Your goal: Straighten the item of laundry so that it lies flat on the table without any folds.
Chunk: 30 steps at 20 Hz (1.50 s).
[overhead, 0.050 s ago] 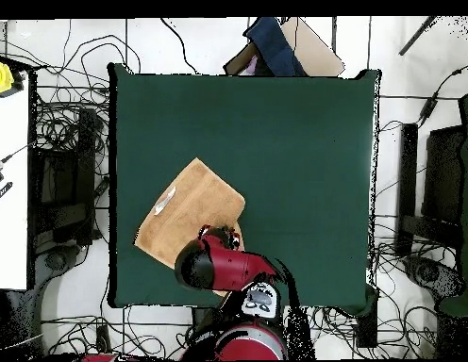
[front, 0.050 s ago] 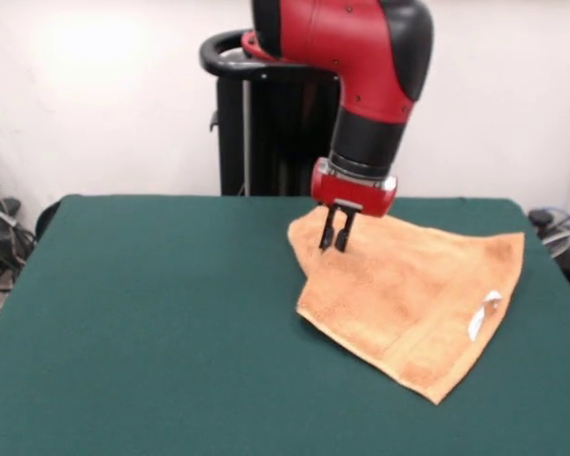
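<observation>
Orange-tan towel [front, 0.050 s ago: 413,299] on green table [front, 0.050 s ago: 152,323] — tool [front, 0.050 s ago: 336,239] at its far corner.

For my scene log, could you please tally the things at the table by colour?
Orange-tan: 1, the towel
White: 1, the care tag on it
Dark green: 1, the table
Red and black: 1, the arm with its gripper
Total: 4

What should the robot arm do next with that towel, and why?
Probably keep the gripper closed on the towel corner beneath it and pull outward. The gripper is closed at the far corner, where the cloth seems doubled over on the table.
</observation>
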### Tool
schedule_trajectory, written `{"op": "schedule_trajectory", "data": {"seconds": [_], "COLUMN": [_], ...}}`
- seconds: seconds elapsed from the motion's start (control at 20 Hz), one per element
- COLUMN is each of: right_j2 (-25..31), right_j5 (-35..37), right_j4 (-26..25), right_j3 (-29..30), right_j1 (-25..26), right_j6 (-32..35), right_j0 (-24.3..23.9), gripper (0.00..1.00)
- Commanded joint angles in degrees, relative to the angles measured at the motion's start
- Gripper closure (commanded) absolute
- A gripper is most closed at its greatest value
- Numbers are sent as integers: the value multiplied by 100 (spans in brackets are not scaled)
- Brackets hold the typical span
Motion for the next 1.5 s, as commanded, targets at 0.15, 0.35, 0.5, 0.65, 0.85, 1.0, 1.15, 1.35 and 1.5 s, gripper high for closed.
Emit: {"op": "schedule_trajectory", "data": {"seconds": [0.15,0.35,0.5,0.65,0.85,1.0,1.15,1.35,1.5], "right_j2": [246,292,330,-8,251,517,552,554,695], "right_j5": [532,825,1087,1092,1188,1108,793,645,685], "right_j4": [-303,-671,-1054,-1464,-2034,-2404,-2635,-2773,-2757], "right_j3": [-676,-725,-790,-934,-1125,-1262,-1328,-1267,-1174], "right_j1": [94,-212,-406,-579,-697,-551,-236,-76,-23], "right_j6": [207,-122,-419,-521,-733,-674,-349,0,168], "right_j0": [-200,-585,-978,-1065,-1667,-2016,-2043,-1956,-1946], "gripper": [100,100,100,100,100,100,100,100,100]}}
